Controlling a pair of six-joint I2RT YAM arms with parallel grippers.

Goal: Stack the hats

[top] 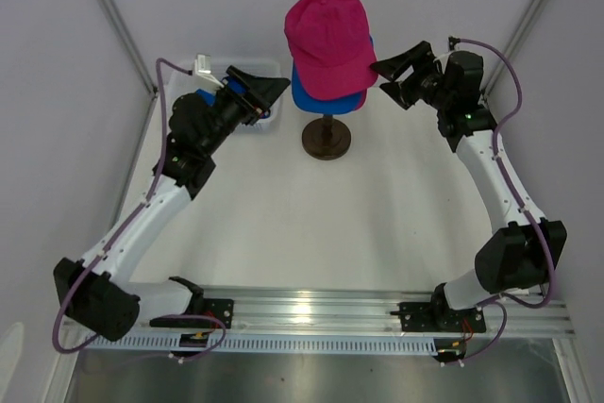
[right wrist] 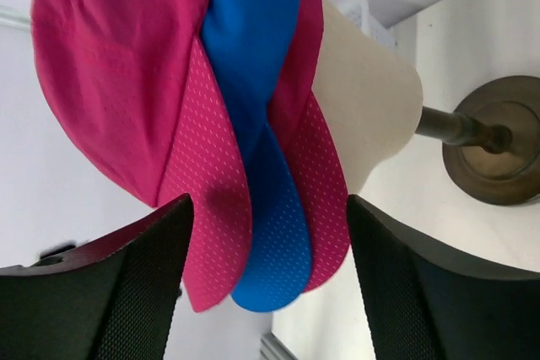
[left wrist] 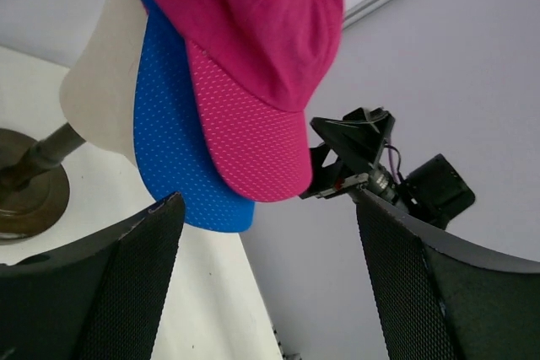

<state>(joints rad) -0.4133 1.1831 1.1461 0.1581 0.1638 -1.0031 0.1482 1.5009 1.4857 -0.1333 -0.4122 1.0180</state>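
The magenta fabric cap (top: 326, 35) sits atop the blue mesh-brimmed cap (top: 326, 98) on the cream mannequin head (left wrist: 101, 82). My right gripper (top: 385, 79) is beside that head at the brims, wide and empty. My left gripper (top: 269, 93) on the opposite side is likewise. Recommended: I retract the right straight outward, clear of the brims.

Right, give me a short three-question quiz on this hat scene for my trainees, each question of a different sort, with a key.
1. True or false: the pink cap sits on top of a blue cap.
2. What carries the caps? A. a shelf B. the head C. a box
3. Fill in: the left claw and the right claw are both ___.

Key: 1 true; 2 B; 3 open.
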